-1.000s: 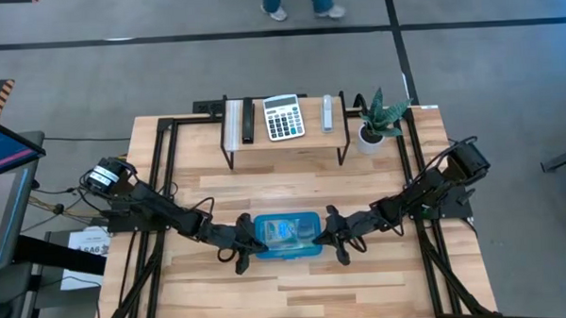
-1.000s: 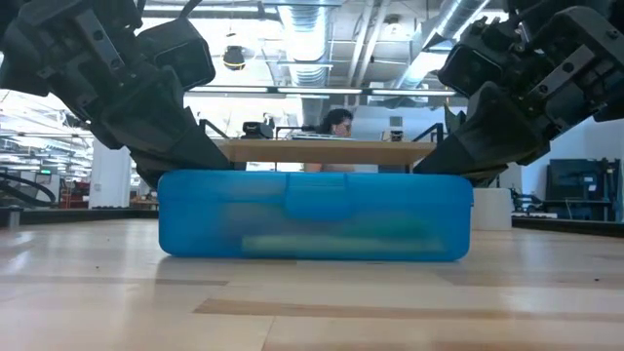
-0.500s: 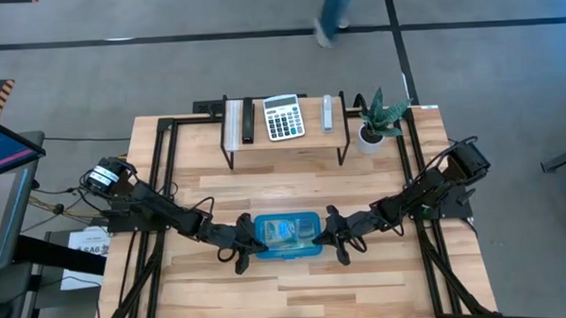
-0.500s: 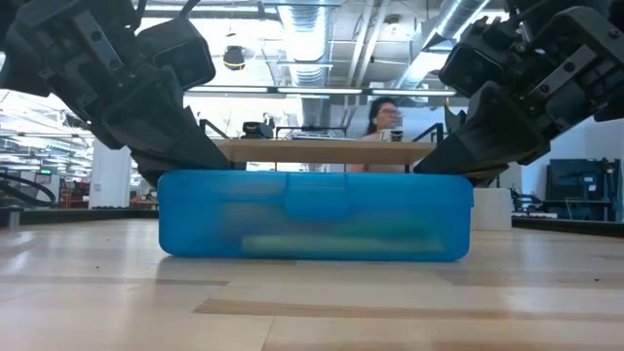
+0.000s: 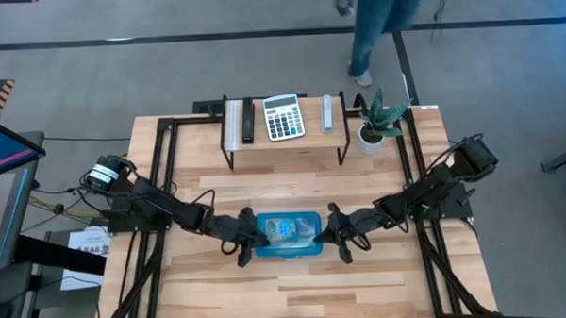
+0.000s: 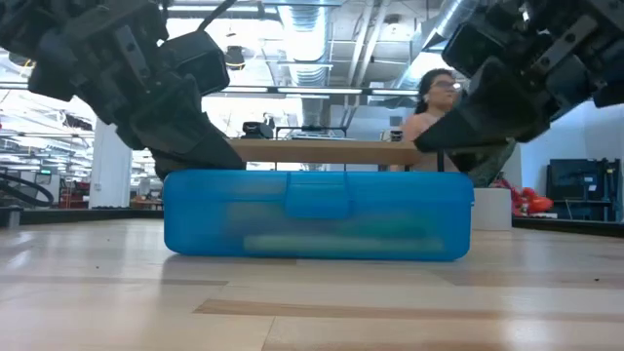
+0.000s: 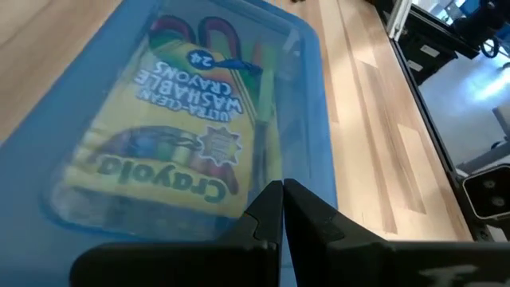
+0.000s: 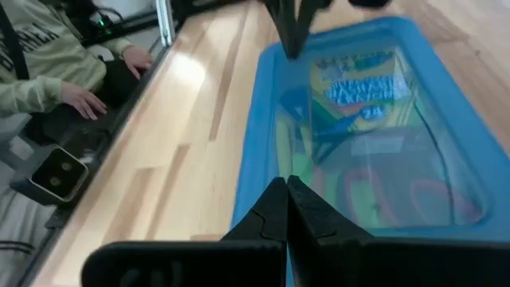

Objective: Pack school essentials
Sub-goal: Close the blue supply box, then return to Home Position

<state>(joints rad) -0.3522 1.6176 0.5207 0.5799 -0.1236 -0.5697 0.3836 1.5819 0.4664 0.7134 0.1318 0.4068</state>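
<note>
A rounded, translucent blue plastic case (image 5: pixel 288 235) lies flat with its lid down near the middle of the pale, plank-grained wooden bench (image 5: pixel 297 289). Through the glossy lid the left wrist view shows the yellow crayon box (image 7: pixel 171 131), a flat printed carton, lying inside, with the red-handled scissors (image 7: pixel 213 33) at its far end; the high view gives only a pale blur there.

The left gripper (image 5: pixel 245 246) sits at the case's left end, its dark fingers clenched together with nothing between them, tips right at the case's edge. The right gripper (image 5: pixel 339 240) is at the right end, likewise pressed closed and empty.

The low view shows the case's smooth front wall and latch tab, and a person (image 6: pixel 437 93) beyond the bench. On the far raised shelf (image 5: pixel 284 142) stands a grey calculator (image 5: pixel 283 116), and on the bench just right of the shelf a potted plant (image 5: pixel 380 117).
</note>
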